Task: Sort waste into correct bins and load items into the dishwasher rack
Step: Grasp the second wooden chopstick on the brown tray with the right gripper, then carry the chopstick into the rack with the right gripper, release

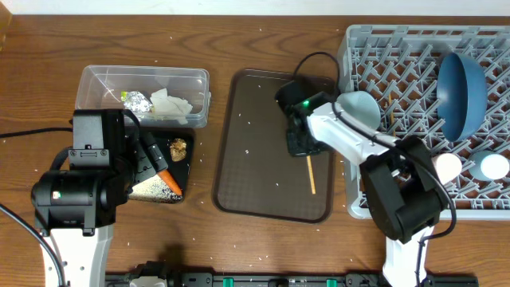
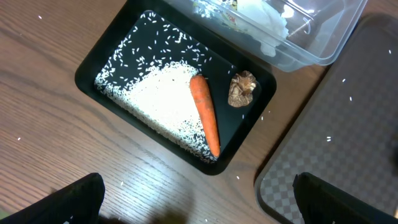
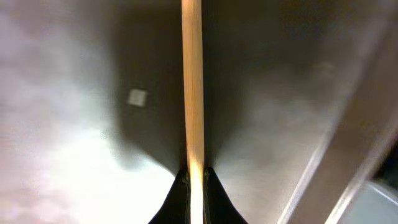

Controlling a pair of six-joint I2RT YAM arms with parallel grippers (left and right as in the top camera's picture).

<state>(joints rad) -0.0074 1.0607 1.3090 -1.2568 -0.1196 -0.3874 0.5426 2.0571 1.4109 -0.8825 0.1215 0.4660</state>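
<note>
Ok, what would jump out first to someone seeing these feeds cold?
The grey dishwasher rack at the right, with a dark blue bowl standing on edge in it. Then the right hand pinching a wooden chopstick over the brown serving tray, and the orange carrot beside heaped rice in the black tray at left.

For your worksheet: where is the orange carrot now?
In the left wrist view, the carrot lies in the black tray, table's left, between the rice and a brown lump.
</note>
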